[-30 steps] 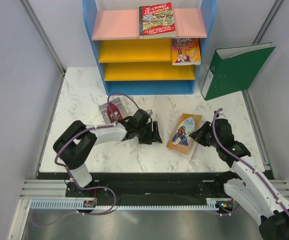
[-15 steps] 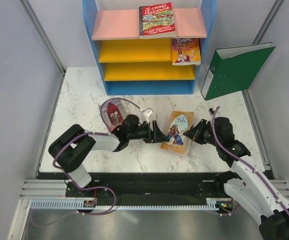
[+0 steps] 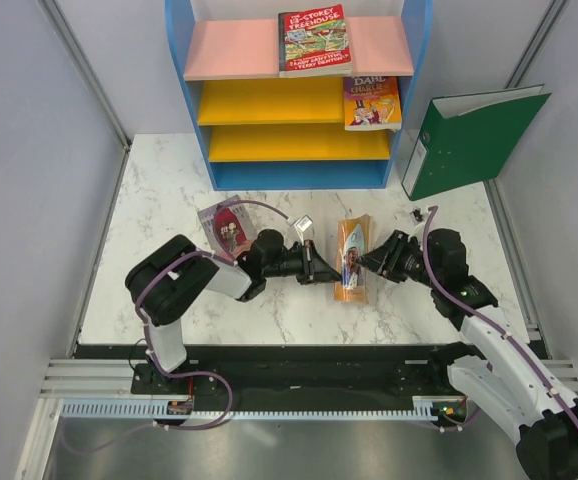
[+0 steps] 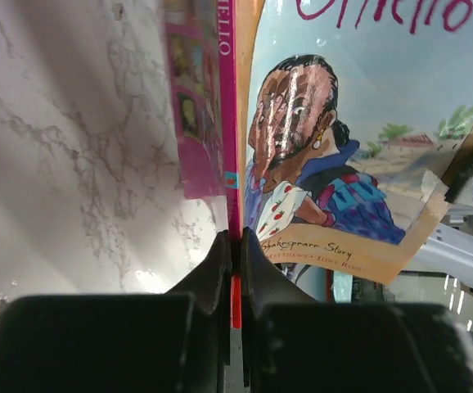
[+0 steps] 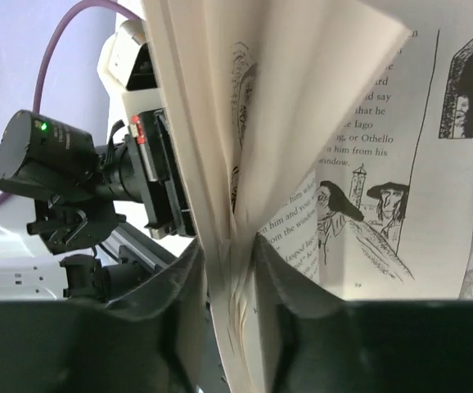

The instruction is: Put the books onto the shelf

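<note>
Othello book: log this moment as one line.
Othello book stood on edge | left jaws shut on spine | right jaws around pages, grip unclear | not yet on shelf

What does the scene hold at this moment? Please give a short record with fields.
held book: Othello book, on edge between both grippers
left gripper: shut on it near the spine
right gripper: pages between its fingers, grip unclear
shelf: Treehouse book on pink board, Dahl book on yellow board
table: small maroon book
</note>
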Robot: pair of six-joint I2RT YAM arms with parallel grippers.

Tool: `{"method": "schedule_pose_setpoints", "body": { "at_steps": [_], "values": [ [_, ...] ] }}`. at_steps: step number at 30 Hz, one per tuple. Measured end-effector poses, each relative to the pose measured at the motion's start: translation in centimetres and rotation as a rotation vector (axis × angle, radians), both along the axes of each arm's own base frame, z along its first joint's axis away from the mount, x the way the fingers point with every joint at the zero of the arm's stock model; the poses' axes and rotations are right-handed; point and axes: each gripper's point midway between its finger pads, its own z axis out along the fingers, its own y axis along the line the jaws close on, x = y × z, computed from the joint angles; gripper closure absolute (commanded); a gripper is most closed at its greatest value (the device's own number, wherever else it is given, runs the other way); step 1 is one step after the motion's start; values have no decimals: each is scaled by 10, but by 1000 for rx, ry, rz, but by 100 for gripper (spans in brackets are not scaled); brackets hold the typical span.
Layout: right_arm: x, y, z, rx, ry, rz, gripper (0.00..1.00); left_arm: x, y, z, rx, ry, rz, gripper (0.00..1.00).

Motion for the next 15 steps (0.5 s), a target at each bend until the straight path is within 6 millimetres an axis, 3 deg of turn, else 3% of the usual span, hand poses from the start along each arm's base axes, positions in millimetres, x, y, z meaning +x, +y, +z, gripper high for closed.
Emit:
{"method": "schedule_pose_setpoints", "body": {
  "at_steps": [3, 8, 15],
  "values": [
    [2, -2, -1, -6, -3, -10, 55, -1, -1, 6, -27, 4, 0, 98],
    [-1, -8, -20, -39, 40, -40, 35, -8, 4, 16, -60, 7, -4, 98],
    [-8, -19, -43, -102, 112, -83, 32, -9, 8, 60, -141, -70, -5, 98]
  ]
}}
